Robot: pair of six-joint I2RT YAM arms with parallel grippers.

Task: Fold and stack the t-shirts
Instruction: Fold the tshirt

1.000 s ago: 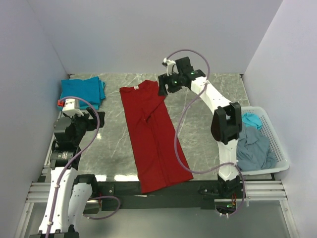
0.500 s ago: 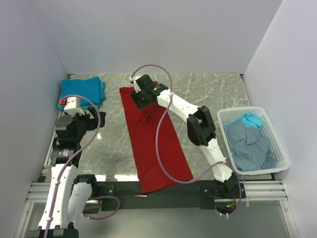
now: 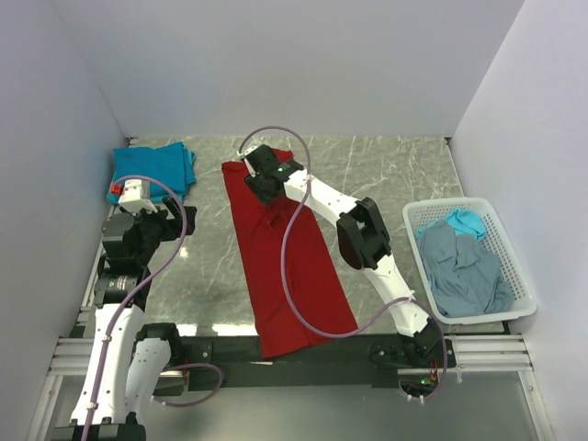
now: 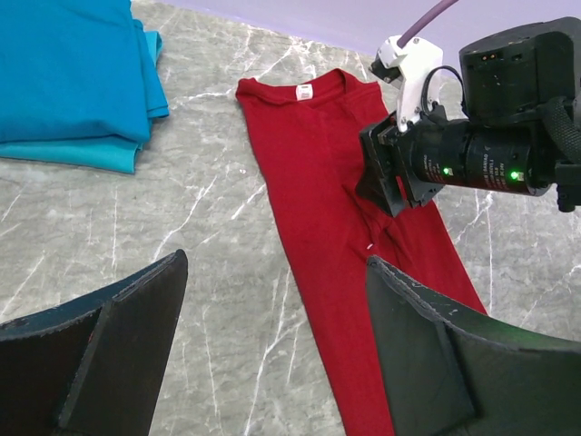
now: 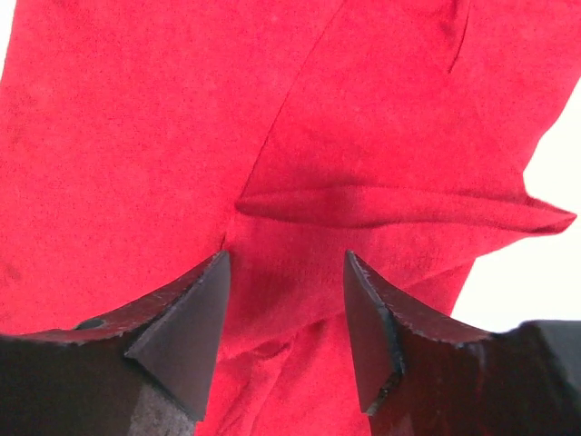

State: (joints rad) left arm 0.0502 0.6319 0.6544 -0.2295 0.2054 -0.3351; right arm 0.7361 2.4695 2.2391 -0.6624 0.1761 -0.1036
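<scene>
A bright red t-shirt [image 3: 287,266] lies lengthwise down the middle of the table, collar at the far end, sides folded in. My right gripper [image 3: 263,186] is pressed down on its upper part just below the collar. In the right wrist view its fingers [image 5: 186,318] stand apart astride a raised fold of the red cloth [image 5: 363,204]. My left gripper [image 4: 277,263] hangs open and empty over bare marble left of the red t-shirt [image 4: 363,236]. Folded teal t-shirts [image 3: 152,170] are stacked at the far left.
A white lattice basket [image 3: 514,253] stands at the right edge and holds a crumpled grey-blue t-shirt [image 3: 464,271] and a teal one [image 3: 469,220]. Walls close in the table on three sides. The right arm's cable [image 3: 292,276] loops over the red shirt.
My right arm swung left from the shirt's far right corner to just below the collar and came down onto the cloth, its jaws narrowing. The left arm stayed put.
</scene>
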